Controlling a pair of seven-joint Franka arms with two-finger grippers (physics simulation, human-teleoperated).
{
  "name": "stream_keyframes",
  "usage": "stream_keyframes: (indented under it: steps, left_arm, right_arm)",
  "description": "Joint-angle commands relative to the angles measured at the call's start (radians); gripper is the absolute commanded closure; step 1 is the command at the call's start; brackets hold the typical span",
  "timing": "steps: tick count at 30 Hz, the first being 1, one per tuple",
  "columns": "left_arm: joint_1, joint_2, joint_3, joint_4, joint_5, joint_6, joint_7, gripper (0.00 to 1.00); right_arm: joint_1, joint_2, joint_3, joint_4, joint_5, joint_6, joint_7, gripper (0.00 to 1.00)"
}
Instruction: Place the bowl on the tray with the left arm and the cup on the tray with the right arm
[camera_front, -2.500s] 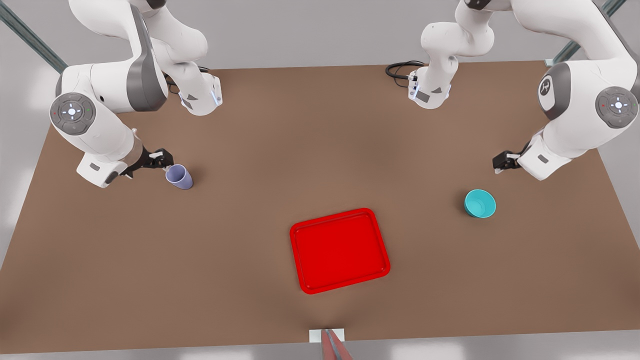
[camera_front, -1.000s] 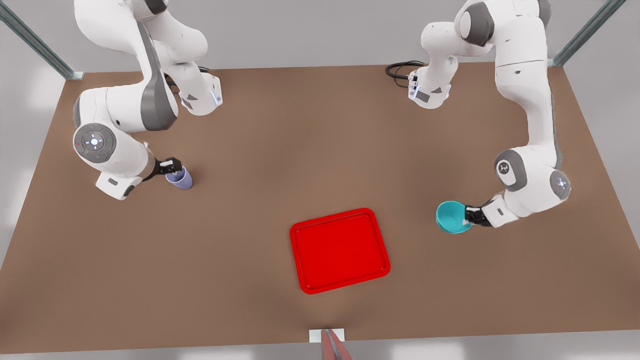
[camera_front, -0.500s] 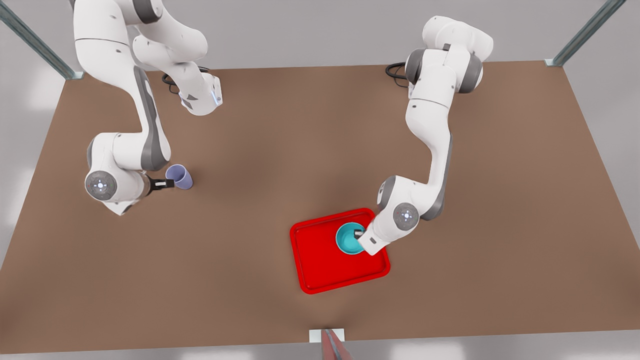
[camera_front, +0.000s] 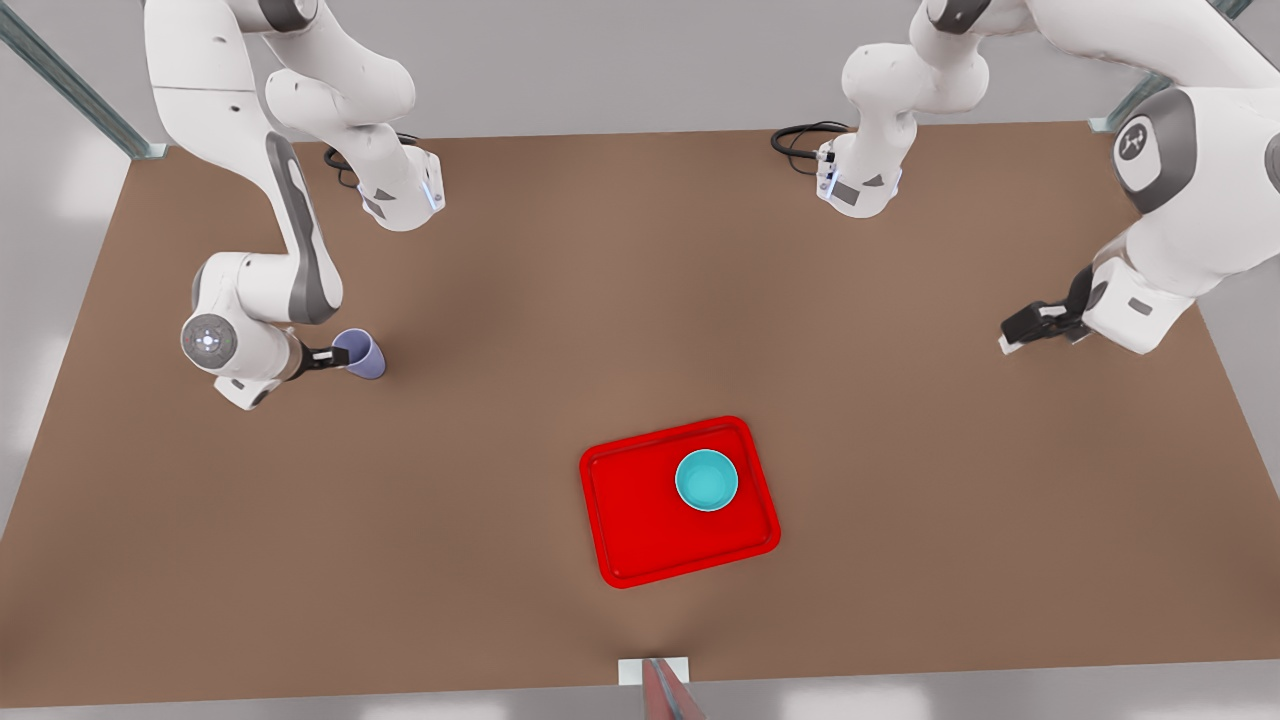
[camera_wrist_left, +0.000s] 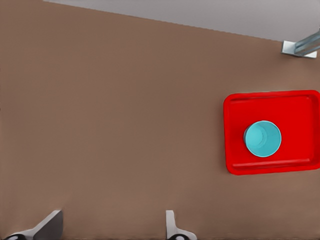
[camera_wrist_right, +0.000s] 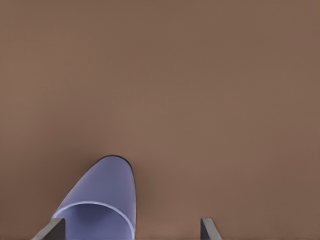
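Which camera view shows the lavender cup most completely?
The front view: the whole cup stands on the table at the right gripper. The right wrist view shows its rim and side, cut off. The left wrist view looks toward the tray.

A bare robot test cell, rendered in a simulator: one flat brown table (camera_front: 560, 300) with plain grey floor beyond every edge. Two white arm bases (camera_front: 400, 195) and (camera_front: 860, 180) are bolted along the table's far edge, and a black cable (camera_front: 800, 135) loops beside the base on the front view's right. Metal frame struts (camera_front: 60, 80) slant down to the far corners, as on a rig cage. At the middle of the near edge sits a small white bracket (camera_front: 652, 670). No walls, shelves or household furniture, just smooth, evenly lit surfaces.
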Motion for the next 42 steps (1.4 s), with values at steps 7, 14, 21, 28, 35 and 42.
stream_keyframes:
  steps: [7,14,21,28,35,42]
  left_arm:
    - [0.029,0.013,-0.015,-0.038,0.038,-0.002,0.313,0.0]
    - [0.027,0.013,-0.015,-0.038,0.036,-0.023,0.313,0.0]
    - [0.027,0.013,-0.016,-0.038,0.038,-0.023,0.313,0.0]
    - [0.027,0.013,-0.015,-0.038,0.038,-0.023,0.312,0.0]
    - [0.027,0.013,-0.016,-0.038,0.038,-0.023,0.309,0.0]
    - [0.026,0.013,-0.016,-0.038,0.036,-0.032,0.307,0.0]
  right_arm:
    - [0.007,0.035,-0.011,-0.031,0.021,-0.012,-0.108,0.0]
    - [0.005,0.055,-0.011,-0.058,0.021,-0.02,-0.107,0.0]
    - [0.007,0.081,-0.011,-0.078,0.021,-0.015,-0.107,0.0]
    - [0.009,0.103,-0.011,-0.07,0.021,-0.02,-0.105,0.0]
    - [0.016,0.101,-0.011,-0.057,0.021,-0.051,-0.108,0.3]
    - [0.022,0.101,-0.011,-0.034,0.02,-0.087,-0.118,0.77]
